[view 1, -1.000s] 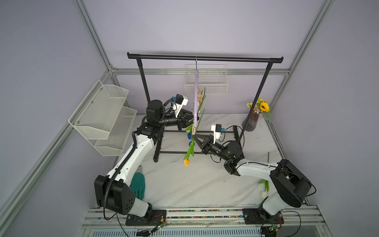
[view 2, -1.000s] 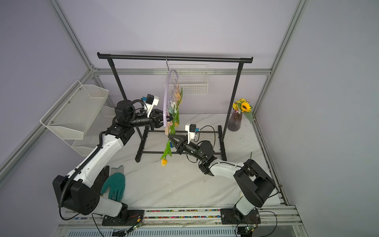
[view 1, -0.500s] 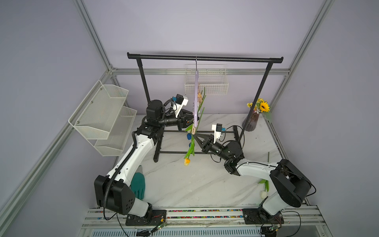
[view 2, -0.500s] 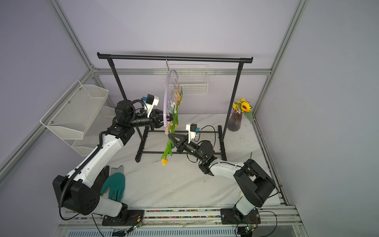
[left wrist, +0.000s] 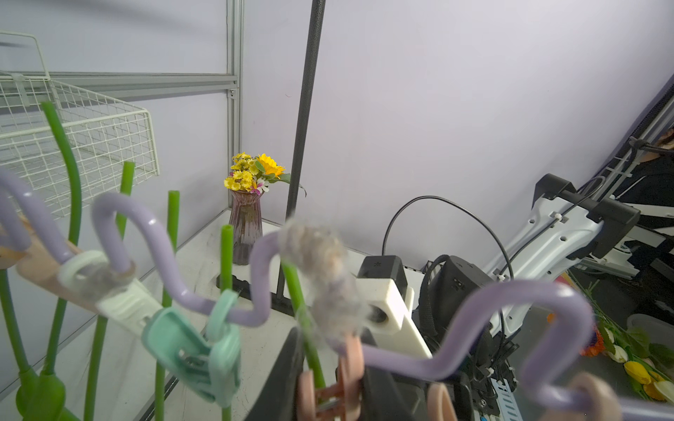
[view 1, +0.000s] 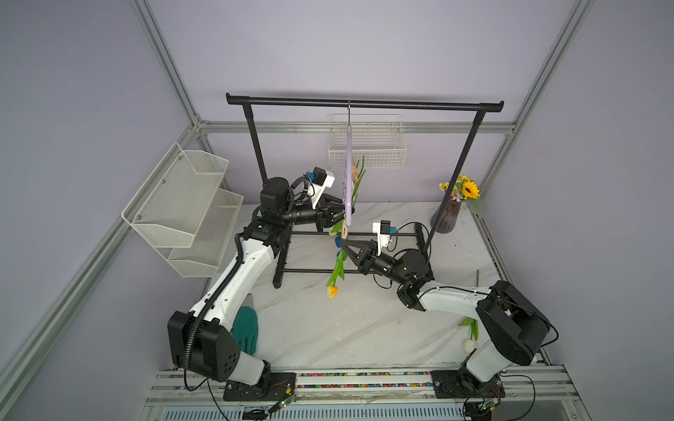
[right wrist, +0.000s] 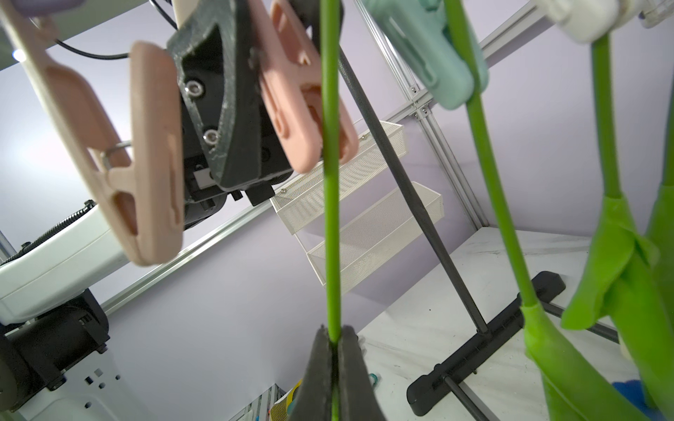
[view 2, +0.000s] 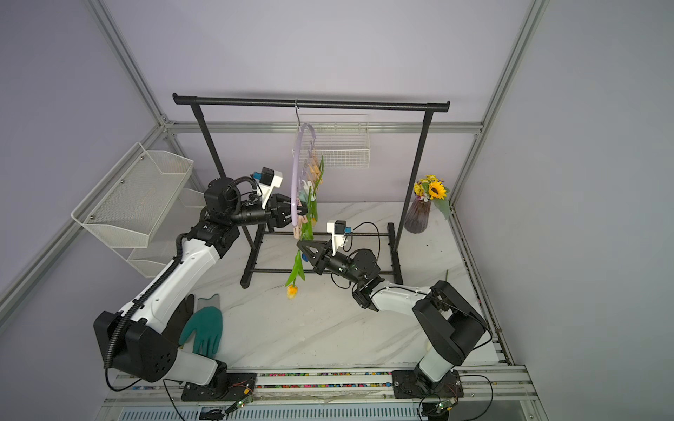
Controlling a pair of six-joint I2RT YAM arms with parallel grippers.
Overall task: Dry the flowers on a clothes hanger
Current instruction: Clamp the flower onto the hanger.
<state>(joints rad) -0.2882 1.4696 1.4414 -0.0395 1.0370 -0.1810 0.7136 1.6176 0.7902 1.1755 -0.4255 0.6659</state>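
The lilac clothes hanger hangs by its hook from the black rack, with several tulip stems clipped in its pastel clothespins. My left gripper is shut on a pink clothespin near the hanger's lower end. Just below it, my right gripper is shut on a tulip's green stem, which runs up into that pin. The flower's orange-yellow head dangles below. More flowers lie on the table by the right arm's base.
The black garment rack spans the back, its feet on the marble table. A white wire basket hangs on the back wall and white mesh shelves on the left wall. A sunflower vase stands back right. A green glove lies front left.
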